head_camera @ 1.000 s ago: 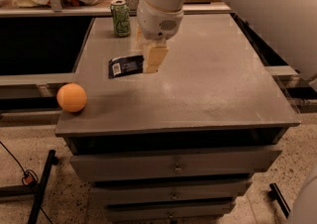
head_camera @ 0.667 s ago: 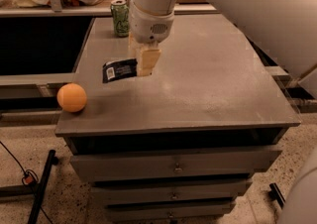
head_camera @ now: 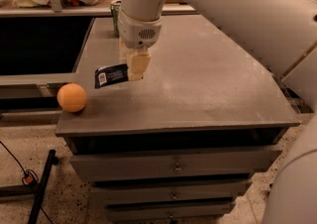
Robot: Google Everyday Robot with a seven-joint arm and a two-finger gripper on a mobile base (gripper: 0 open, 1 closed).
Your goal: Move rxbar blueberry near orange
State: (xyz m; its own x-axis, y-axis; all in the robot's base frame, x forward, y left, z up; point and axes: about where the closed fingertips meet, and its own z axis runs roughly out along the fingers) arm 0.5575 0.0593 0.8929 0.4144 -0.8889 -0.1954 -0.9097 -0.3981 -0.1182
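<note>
Orange in colour and round, the orange (head_camera: 72, 97) sits at the left front corner of the grey cabinet top (head_camera: 213, 89), close to the front edge, and everything else is placed from it here. Below and left of the orange, down on the speckled floor (head_camera: 64, 193), a black bar (head_camera: 40, 183) leans beside a thin black cable (head_camera: 15, 161). Just right of the orange and a little farther back is the rxbar blueberry (head_camera: 112, 75), a flat dark wrapper with its white label patch turned toward the orange; a narrow strip of bare surface shows between the two, so they are near but apart. Whether the bar rests on the top or is held slightly above it cannot be told for sure, though it seems to be just off the surface. The bar's end farthest from the orange is pinched between the cream fingers (head_camera: 139, 63) of the gripper (head_camera: 136, 72), which points straight down and is closed on the wrapper. Well behind the orange and to its right, a green drink can (head_camera: 116, 12) stands upright at the back of the top, partly hidden by the white wrist housing (head_camera: 141, 25) above the gripper. From that housing the thick white arm (head_camera: 233, 5) runs up and away to the right of the orange, crossing the upper right corner of the view. Below and right of the orange, grey drawers (head_camera: 174, 167) with small metal pulls stack down the cabinet's front.
</note>
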